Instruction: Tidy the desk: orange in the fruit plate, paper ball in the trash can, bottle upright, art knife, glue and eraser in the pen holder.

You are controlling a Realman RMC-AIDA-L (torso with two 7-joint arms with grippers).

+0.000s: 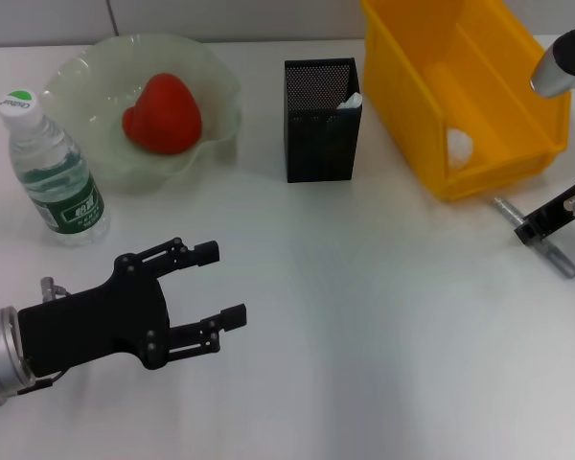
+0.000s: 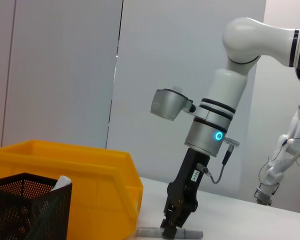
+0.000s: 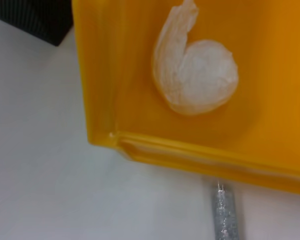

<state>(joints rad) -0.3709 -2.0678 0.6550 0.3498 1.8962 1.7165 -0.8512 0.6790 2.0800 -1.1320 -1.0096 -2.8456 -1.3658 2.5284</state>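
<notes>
The reddish orange (image 1: 163,113) lies in the pale green fruit plate (image 1: 96,158). A capped bottle (image 1: 53,168) stands upright beside the plate. The black mesh pen holder (image 1: 321,120) has a white item (image 1: 351,100) poking above its rim; I cannot tell whether it is the glue or the eraser. The paper ball (image 3: 197,75) rests inside the yellow trash can (image 1: 412,105). The grey art knife (image 1: 561,261) lies on the table by the bin, and my right gripper (image 1: 527,232) is down on it, closing. My left gripper (image 1: 216,287) hovers open near the front left, holding nothing.
The white table carries the pen holder (image 2: 25,205) and the yellow bin (image 2: 90,160) close together at the back. The right arm (image 2: 215,125) leans over the knife (image 2: 150,232) at the bin's front corner.
</notes>
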